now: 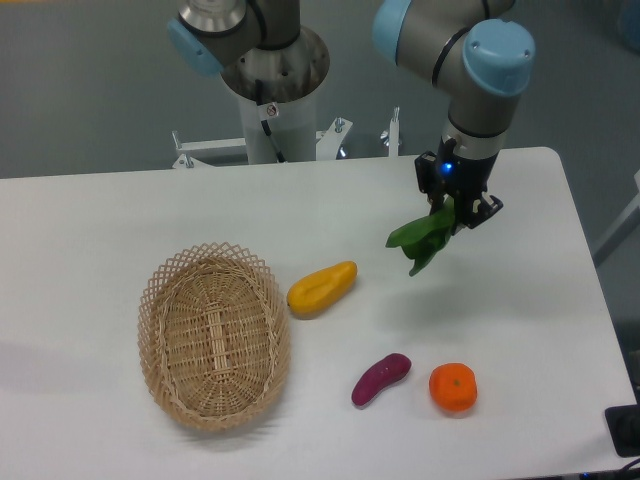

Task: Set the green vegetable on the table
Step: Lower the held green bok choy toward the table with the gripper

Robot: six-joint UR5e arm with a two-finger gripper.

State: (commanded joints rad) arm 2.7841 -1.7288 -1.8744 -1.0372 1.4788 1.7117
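The green vegetable (420, 238), a leafy dark-green toy with its pale stalk end up between the fingers, hangs in the air above the white table (120, 220). My gripper (452, 212) is shut on its stalk end, at the right of the table's middle. The leaves droop down and to the left, clear of the tabletop. The fingertips are partly hidden by the stalk.
A yellow fruit (321, 287) lies left of and below the gripper. A purple eggplant-like piece (380, 379) and an orange (452, 387) sit near the front. An oval wicker basket (213, 335) stands at the front left. The arm's base (270, 80) rises behind the table.
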